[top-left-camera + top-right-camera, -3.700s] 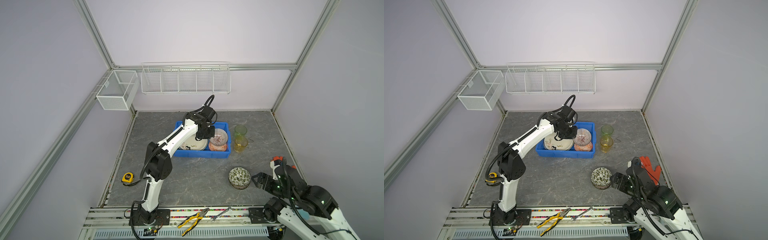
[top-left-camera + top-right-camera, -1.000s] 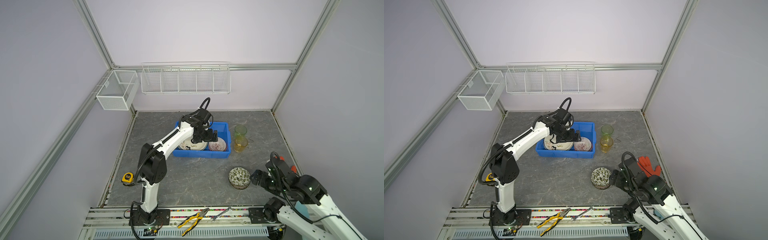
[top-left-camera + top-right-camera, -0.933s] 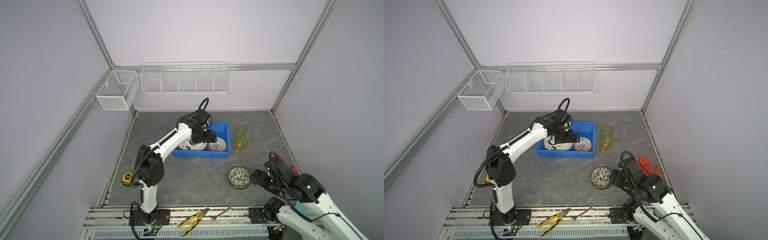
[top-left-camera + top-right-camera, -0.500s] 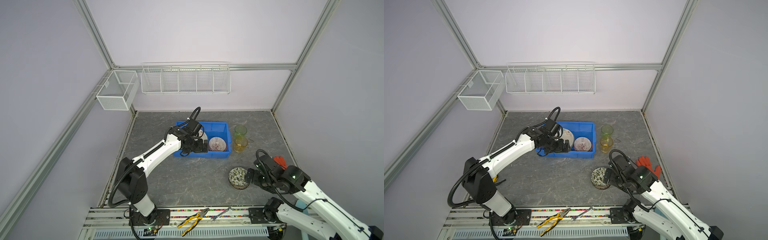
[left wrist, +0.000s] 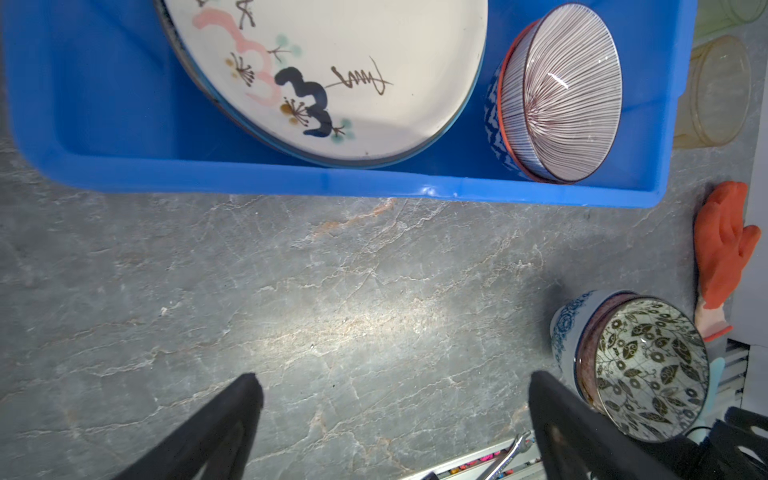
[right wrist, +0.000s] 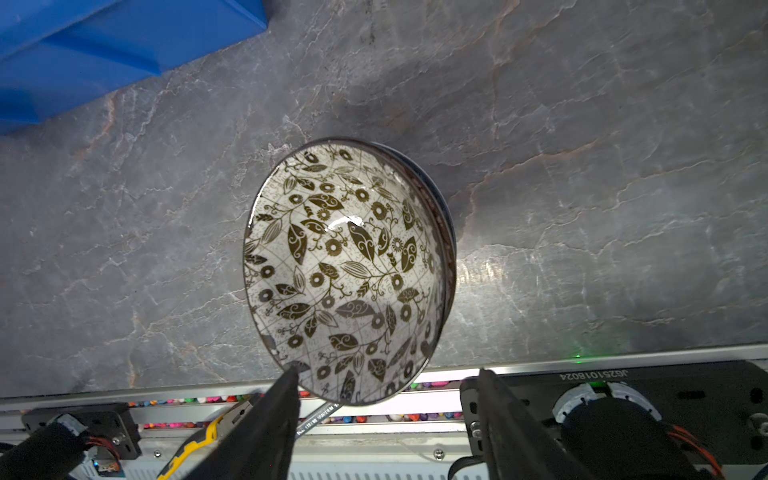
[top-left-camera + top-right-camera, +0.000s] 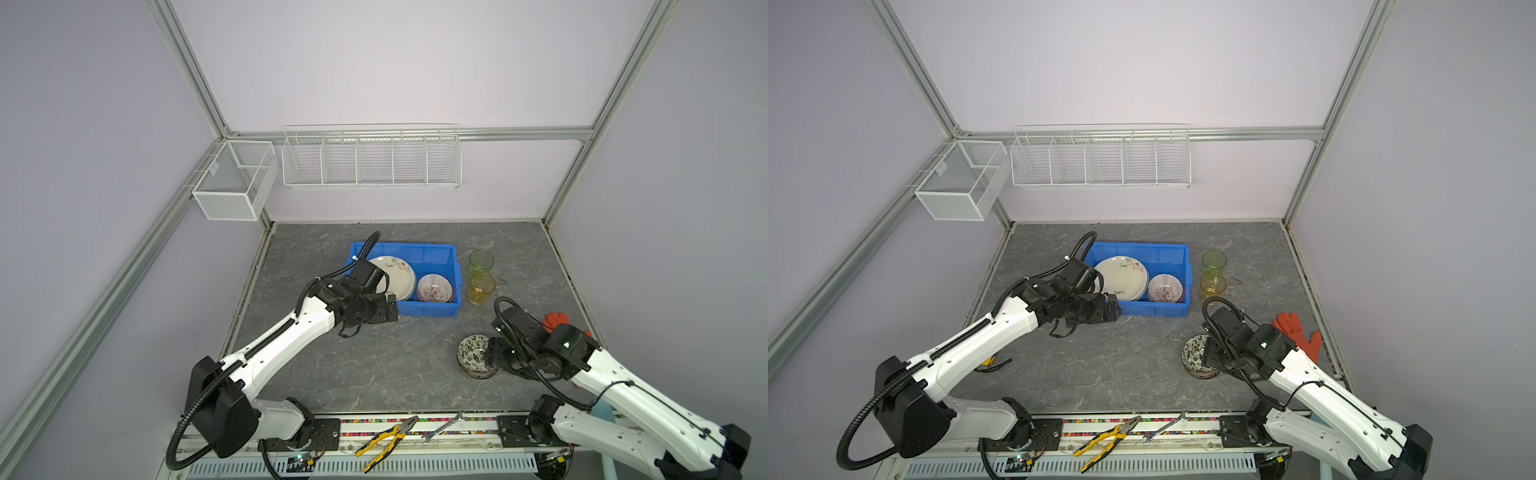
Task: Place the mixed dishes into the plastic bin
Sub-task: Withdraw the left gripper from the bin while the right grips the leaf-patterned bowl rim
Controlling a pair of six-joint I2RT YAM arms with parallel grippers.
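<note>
While the left gripper [image 5: 392, 380] gapes beside the plastic bin [image 5: 332, 183], the right gripper [image 6: 388, 371] straddles the leafy bowl [image 6: 345, 270] at its rim, grip uncertain.

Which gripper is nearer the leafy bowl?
Right. The right gripper is at the rim of the leafy bowl; the left gripper hangs open by the blue bin, well away.

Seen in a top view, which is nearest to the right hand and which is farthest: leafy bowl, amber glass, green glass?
1. Leafy bowl, directly beside the right hand.
2. Amber glass, farther back, right of the blue bin.
3. Green glass, directly behind the amber glass.
</note>
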